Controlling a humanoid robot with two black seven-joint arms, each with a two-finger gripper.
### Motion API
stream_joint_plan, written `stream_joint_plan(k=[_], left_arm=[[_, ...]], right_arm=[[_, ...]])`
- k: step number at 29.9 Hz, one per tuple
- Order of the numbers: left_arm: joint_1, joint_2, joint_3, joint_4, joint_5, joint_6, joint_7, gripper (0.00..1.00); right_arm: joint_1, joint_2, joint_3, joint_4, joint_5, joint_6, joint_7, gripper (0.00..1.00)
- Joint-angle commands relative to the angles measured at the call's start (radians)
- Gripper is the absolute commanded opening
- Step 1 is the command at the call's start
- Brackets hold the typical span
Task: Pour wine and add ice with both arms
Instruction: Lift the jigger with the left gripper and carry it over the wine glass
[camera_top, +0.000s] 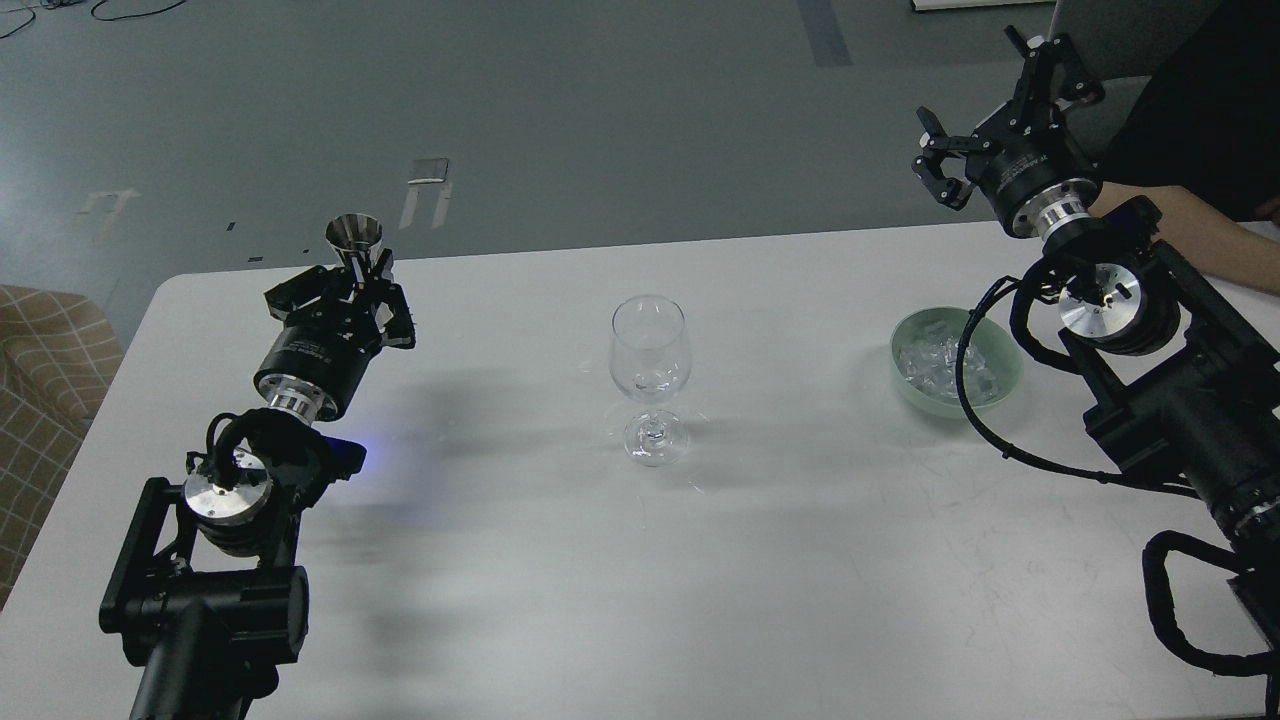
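A clear stemmed wine glass (650, 375) stands upright at the middle of the white table (780, 560). A pale green bowl (955, 360) holding clear ice cubes (935, 365) sits at the right. My left gripper (352, 287) is at the table's far left, shut on a small silver cone-shaped metal cup (353, 240) held upright, well left of the glass. My right gripper (978, 85) is open and empty, raised above and behind the bowl, past the table's far edge.
A person's bare arm (1205, 235) rests on the table's far right corner, behind my right arm. A checked sofa (40, 380) stands off the table's left edge. Grey floor lies beyond the far edge.
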Motion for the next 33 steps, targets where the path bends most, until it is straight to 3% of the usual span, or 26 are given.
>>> stream_joint_plan(k=[1, 7, 16, 33], left_arm=[[0.011, -0.003, 0.014, -0.078, 0.000, 0.036, 0.007, 0.00], [0.049, -0.008, 0.097, -0.245, 0.001, 0.160, 0.015, 0.00], [0.095, 0.001, 0.189, -0.367, 0.015, 0.259, 0.018, 0.00], [0.204, 0.095, 0.323, -0.528, 0.074, 0.329, 0.018, 0.00]], right_arm=[[0.000, 0.000, 0.000, -0.002, 0.000, 0.000, 0.000, 1.00], [-0.003, -0.002, 0.000, -0.002, 0.000, 0.000, 0.000, 1.00], [-0.003, -0.006, -0.002, -0.002, 0.003, 0.003, 0.000, 1.00], [-0.014, -0.005, -0.002, 0.001, 0.003, 0.003, -0.001, 1.00]])
